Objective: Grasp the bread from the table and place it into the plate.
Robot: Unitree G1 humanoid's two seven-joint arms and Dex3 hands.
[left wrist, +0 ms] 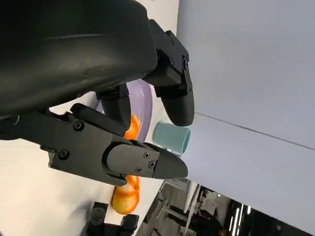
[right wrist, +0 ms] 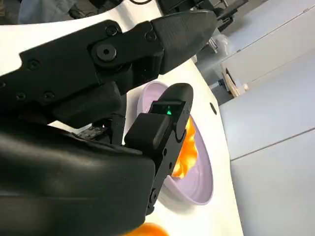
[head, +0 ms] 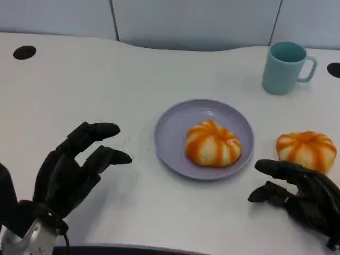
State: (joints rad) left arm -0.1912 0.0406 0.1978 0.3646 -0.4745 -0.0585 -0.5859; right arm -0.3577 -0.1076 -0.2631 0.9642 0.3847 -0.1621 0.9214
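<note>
Bread (head: 306, 149) sits beyond right hand (head: 303, 197), its fingers (head: 279, 169) spread.

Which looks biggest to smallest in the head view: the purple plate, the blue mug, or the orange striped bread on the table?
1. The round purple plate looks biggest.
2. and 3. The light blue mug and the orange striped bread on the table look alike; the mug stands farther from the camera, so no ranking.

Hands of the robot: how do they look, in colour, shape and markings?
Both the left hand and the right hand are black, with blocky fingers and rounded tips. Round screw heads mark the finger segments in the wrist views. A silver forearm and a thin black cable show below the left hand. A small green light glows on one right-hand finger.
</note>
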